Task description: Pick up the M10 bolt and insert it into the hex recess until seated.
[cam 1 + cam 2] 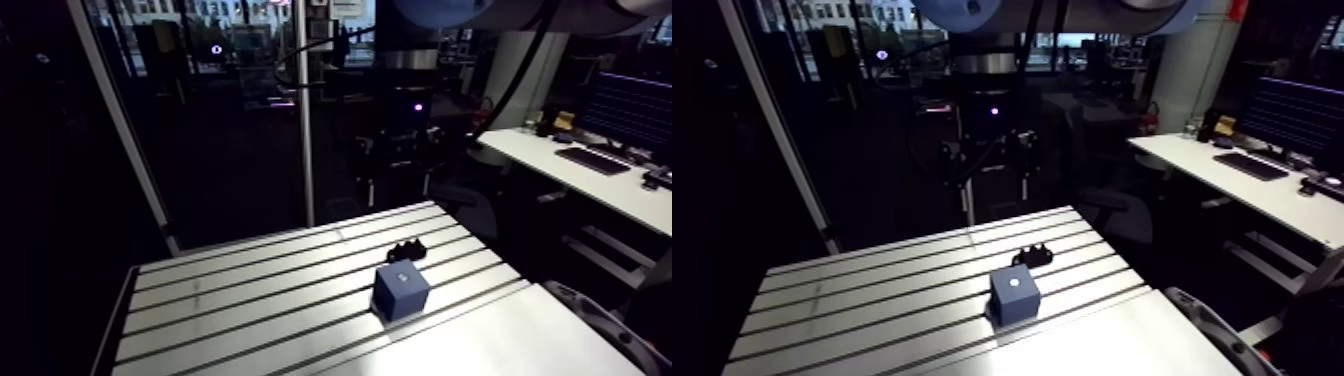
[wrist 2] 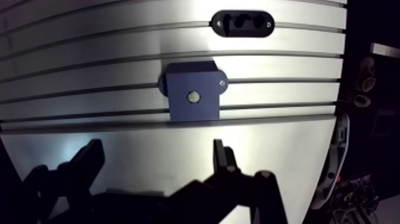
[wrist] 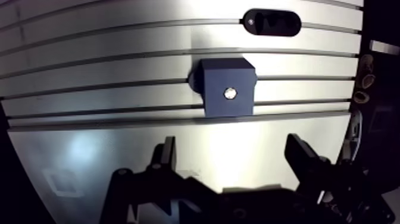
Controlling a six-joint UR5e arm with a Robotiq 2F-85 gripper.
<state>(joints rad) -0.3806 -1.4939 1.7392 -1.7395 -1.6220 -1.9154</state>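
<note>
**Arm view.** The slotted desk (image 1: pixel 250 300) fills the lower half of the frame. A blue block (image 1: pixel 401 292) stands right of centre, with a pale spot (image 1: pixel 400 277) in the middle of its top face. Just beyond the block, toward the upper right, lies a black holder (image 1: pixel 406 249). The jaws can be made out here against the dark background.

**Wrist view.** The jaws stand wide apart and hold nothing, over a bare part of the desk. The blue block lies straight ahead of them, roughly in line with the gap and well apart from both fingers. Its pale spot reads here as a small bright hexagon. Whether this is the hex recess or the head of an M10 bolt already in it cannot be told. The black holder lies farther ahead, past the block and offset to one side. Its long axis runs along the desk's slots, across the line of reach. No loose bolt shows on the desk. If the bolt rests in the holder, the coming move is probably a forward reach past the block.
</note>
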